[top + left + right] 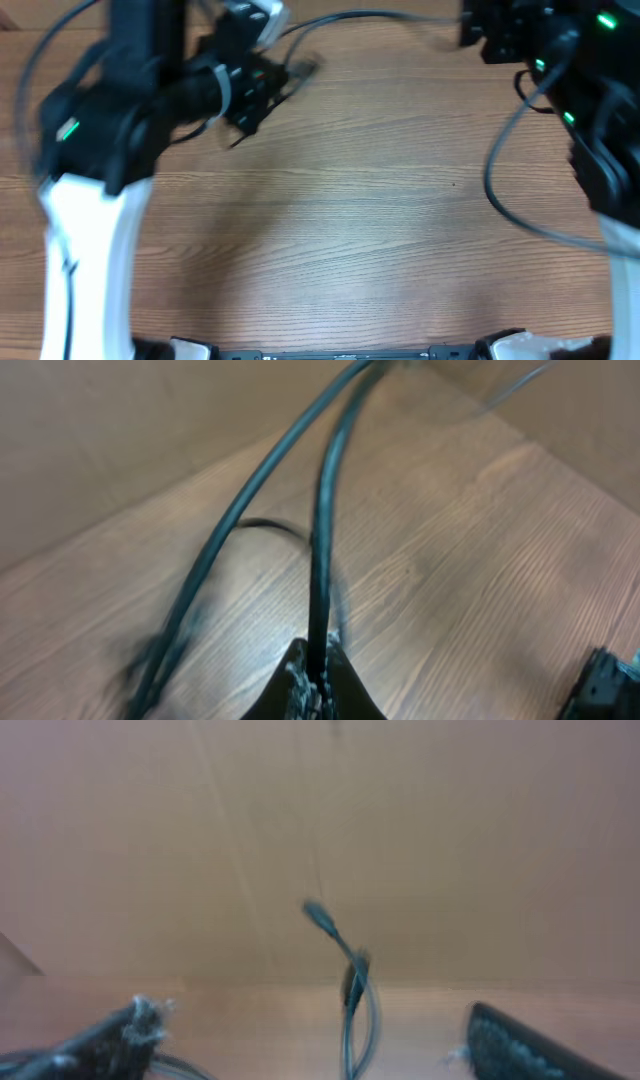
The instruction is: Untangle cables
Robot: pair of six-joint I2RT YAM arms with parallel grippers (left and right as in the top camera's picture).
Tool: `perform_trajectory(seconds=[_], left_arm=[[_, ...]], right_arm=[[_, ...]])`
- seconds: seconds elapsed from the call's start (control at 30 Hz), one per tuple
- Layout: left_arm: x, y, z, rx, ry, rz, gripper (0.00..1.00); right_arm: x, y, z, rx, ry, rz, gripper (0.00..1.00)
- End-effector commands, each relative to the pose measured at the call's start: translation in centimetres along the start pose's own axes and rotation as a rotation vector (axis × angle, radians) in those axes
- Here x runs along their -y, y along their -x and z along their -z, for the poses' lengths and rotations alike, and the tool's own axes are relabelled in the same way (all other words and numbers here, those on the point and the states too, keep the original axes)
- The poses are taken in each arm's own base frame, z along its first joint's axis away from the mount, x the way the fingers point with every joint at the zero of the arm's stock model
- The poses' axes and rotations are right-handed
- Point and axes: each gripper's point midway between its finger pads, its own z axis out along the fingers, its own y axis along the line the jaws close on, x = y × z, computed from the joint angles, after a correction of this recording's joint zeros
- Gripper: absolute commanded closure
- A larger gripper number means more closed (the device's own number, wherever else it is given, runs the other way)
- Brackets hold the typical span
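In the left wrist view my left gripper (318, 678) is shut on one thin black cable (322, 530) that runs taut up and away from the jaws. A second black strand (232, 520) runs beside it on the left, blurred low down. From above, the left gripper (282, 78) is near the top, a little left of centre, and a cable (370, 14) arcs from it towards the top right. My right gripper (320, 1048) is open, its fingers (115, 1038) wide apart. A twisted cable loop (358, 1005) with a plug end (318, 915) hangs between them, touching neither.
The wooden table (350, 220) fills the overhead view. The left arm (100, 150) takes up the left side and the right arm (590, 110) the right, with its thick black lead (500, 190) looping over the table. A dark object (605, 685) shows at the lower right of the left wrist view.
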Motion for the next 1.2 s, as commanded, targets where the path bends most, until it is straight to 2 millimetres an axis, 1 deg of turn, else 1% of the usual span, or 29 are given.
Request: perform_trajectory(seconds=[0.0,0.07,0.13,0.23,0.27,0.33,0.4,0.53,0.6,0.67,0.73,0.87,0.93,1.0,1.1,1.17], left_arm=[[1.1,0.4,3.7,0.061,0.025,0.025,0.96],[1.3,0.4,4.5,0.073,0.042,0.023,0.96],[0.7,0.4,5.2,0.085,0.096,0.051,0.96],[-1.4,0.3,6.1,0.096,0.232,0.128,0.96],[-1.9,0.2,6.2,0.098,0.262,0.152,0.96],[-3.0,0.1,6.6,0.105,0.327,0.217,0.96],[-4.2,0.1,6.9,0.124,0.394,0.296,0.96],[-6.7,0.6,7.9,0.209,0.530,0.480,0.96],[-7.7,0.7,8.2,0.238,0.580,0.536,0.96],[-8.2,0.6,7.9,0.241,0.600,0.566,0.96],[-8.7,0.4,6.9,0.220,0.600,0.577,0.96],[-9.4,-0.4,4.3,0.159,0.584,0.626,0.96],[-9.4,-0.6,2.8,0.126,0.545,0.640,0.96],[-9.2,-0.6,1.8,0.114,0.506,0.674,0.96],[-8.3,0.5,0.0,0.131,0.397,0.734,0.96],[-7.6,1.4,-0.5,0.151,0.330,0.752,0.96]], right_arm=[[-1.3,-3.9,-3.8,-0.162,0.058,-0.090,0.00],[-3.3,-6.7,-5.5,-0.277,0.158,-0.095,0.00],[-5.5,-9.3,-7.0,-0.382,0.266,-0.107,0.00],[-8.5,-12.8,-8.5,-0.524,0.409,-0.126,0.00],[-9.1,-13.6,-8.8,-0.553,0.439,-0.134,0.00],[-9.9,-14.4,-9.2,-0.590,0.479,-0.164,0.00],[-10.2,-14.1,-9.5,-0.590,0.481,-0.209,0.00],[-10.6,-12.5,-9.7,-0.558,0.466,-0.343,0.00],[-10.8,-12.0,-9.9,-0.562,0.450,-0.436,0.00],[-11.0,-11.9,-9.9,-0.570,0.443,-0.481,0.00],[-11.6,-12.0,-9.7,-0.576,0.450,-0.489,0.00],[-14.1,-11.7,-9.3,-0.569,0.483,-0.522,0.00],[-15.2,-11.4,-9.3,-0.550,0.479,-0.551,0.00],[-15.8,-11.4,-9.4,-0.546,0.446,-0.599,0.00],[-15.8,-11.8,-9.7,-0.531,0.358,-0.666,0.00],[-16.2,-11.7,-9.7,-0.515,0.338,-0.685,0.00]])
